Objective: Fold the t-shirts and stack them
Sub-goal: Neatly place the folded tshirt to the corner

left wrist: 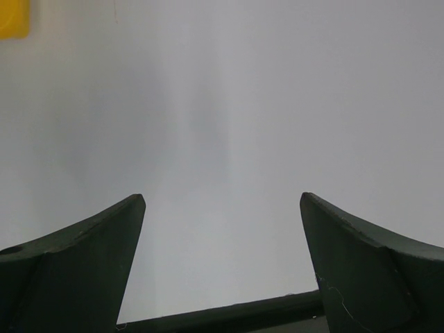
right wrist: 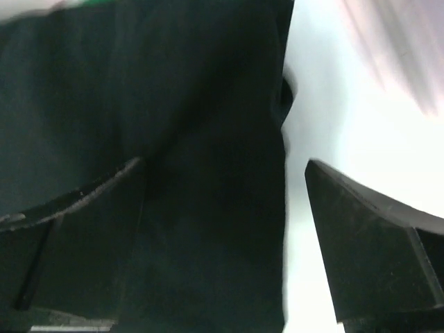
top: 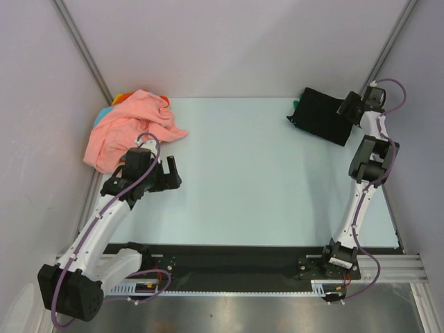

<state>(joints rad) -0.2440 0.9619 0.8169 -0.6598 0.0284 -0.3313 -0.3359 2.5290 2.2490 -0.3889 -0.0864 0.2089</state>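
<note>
A crumpled salmon-pink t-shirt [top: 128, 128] lies at the back left on a pile. Orange, yellow and teal cloth [top: 116, 101] peeks out behind it. A folded black t-shirt [top: 319, 114] lies at the back right, with a bit of green cloth [top: 294, 106] under its left edge. My left gripper [top: 171, 173] is open and empty, just right of the pink shirt; in its wrist view [left wrist: 222, 208] only bare table lies between the fingers. My right gripper [top: 343, 111] is open over the black shirt's [right wrist: 173, 139] right edge, one finger above the cloth and one above the table.
The pale table [top: 250, 180] is closed in by white walls on the left, back and right. A dark rail [top: 236, 257] runs along the near edge by the arm bases. A yellow patch [left wrist: 14, 17] shows at the top left of the left wrist view.
</note>
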